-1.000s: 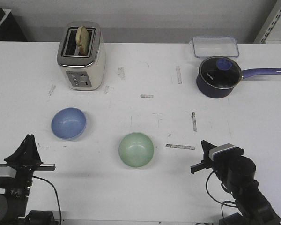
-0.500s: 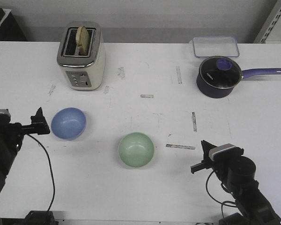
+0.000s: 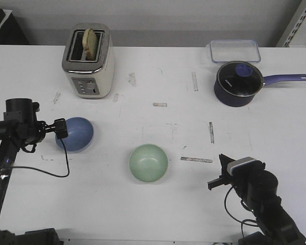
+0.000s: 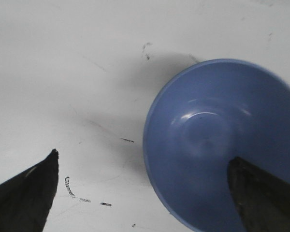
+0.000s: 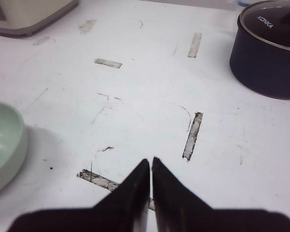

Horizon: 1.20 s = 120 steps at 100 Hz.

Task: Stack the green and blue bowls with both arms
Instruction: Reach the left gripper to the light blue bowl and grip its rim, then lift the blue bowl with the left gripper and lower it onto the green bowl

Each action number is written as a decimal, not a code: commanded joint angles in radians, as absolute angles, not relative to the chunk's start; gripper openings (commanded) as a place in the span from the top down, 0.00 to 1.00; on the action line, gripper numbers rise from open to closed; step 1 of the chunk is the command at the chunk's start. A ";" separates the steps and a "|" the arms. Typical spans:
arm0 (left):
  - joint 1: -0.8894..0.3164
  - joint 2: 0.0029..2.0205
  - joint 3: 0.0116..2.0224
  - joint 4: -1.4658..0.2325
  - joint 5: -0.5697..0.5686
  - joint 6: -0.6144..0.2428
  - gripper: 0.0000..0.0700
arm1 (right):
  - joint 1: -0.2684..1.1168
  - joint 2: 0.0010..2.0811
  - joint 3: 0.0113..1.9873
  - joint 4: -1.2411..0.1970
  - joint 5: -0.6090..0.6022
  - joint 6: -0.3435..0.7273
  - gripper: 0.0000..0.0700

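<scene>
Wide-spread left gripper (image 4: 145, 193) above the blue bowl's rim. Right gripper (image 5: 151, 169) pressed together, holding nothing, above the table (image 5: 150, 96).

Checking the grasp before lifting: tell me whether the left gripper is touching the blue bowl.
No. The left wrist view shows the left gripper open, above the blue bowl rim, one finger over the inside, with a gap between.

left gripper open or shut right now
Open: in the left wrist view the left gripper has its fingers spread wide, above the blue bowl's rim.
</scene>
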<state>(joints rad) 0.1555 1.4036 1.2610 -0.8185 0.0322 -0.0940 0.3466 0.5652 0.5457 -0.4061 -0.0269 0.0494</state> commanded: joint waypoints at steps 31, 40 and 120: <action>0.163 1.582 1.274 -0.809 0.038 -0.099 0.40 | 0.350 0.570 0.555 -0.398 -0.029 0.048 1.00; 0.163 1.582 1.274 -0.810 0.038 -0.099 0.65 | 0.350 0.570 0.555 -0.398 -0.029 0.048 1.00; 0.153 1.497 1.375 -0.820 0.144 -0.152 1.00 | 0.350 0.570 0.555 -0.397 -0.029 0.048 1.00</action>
<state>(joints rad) 0.1593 1.5303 1.3270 -0.8227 0.1318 -0.1452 0.3466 0.5652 0.5457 -0.4061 -0.0269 0.0494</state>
